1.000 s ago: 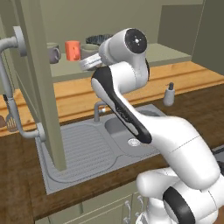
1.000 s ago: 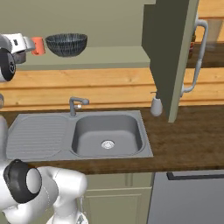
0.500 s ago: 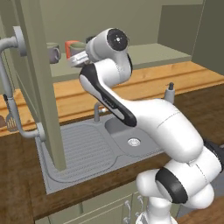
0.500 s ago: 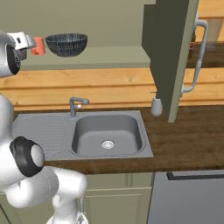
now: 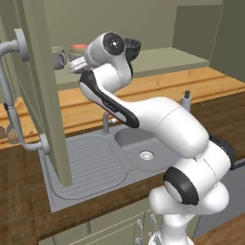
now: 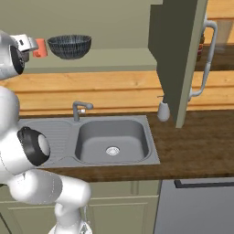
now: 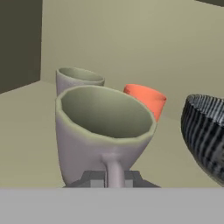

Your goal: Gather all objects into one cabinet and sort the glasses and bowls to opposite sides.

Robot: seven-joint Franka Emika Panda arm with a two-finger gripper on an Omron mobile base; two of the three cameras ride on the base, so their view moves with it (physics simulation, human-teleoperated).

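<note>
In the hand view my gripper (image 7: pixel 114 178) is shut on the handle of a grey mug (image 7: pixel 103 127), held slightly tilted over the cabinet shelf (image 7: pixel 26 131). Beyond it stand a second grey mug (image 7: pixel 78 80) and the orange-red cup (image 7: pixel 146 98), with the dark ribbed bowl (image 7: pixel 205 131) at the right. From the left base view the gripper (image 5: pixel 76 65) reaches into the cabinet beside the standing mug (image 5: pixel 58 57) and the cup (image 5: pixel 79 49); the bowl (image 5: pixel 133 47) peeks out behind the arm. The right base view shows the cup (image 6: pixel 40 47) left of the bowl (image 6: pixel 69 45).
The open cabinet door (image 5: pixel 40 95) with its curved handle (image 5: pixel 14 45) hangs left of the arm; the other door (image 6: pixel 176 59) stands open on the right. Below lie the sink (image 6: pixel 112 139), a faucet (image 6: pixel 78 109) and a soap dispenser (image 6: pixel 163 109).
The arm has swung left along the shelf, carrying the held mug towards the standing mug and the cup. The mug, cup and bowl on the shelf have not moved.
</note>
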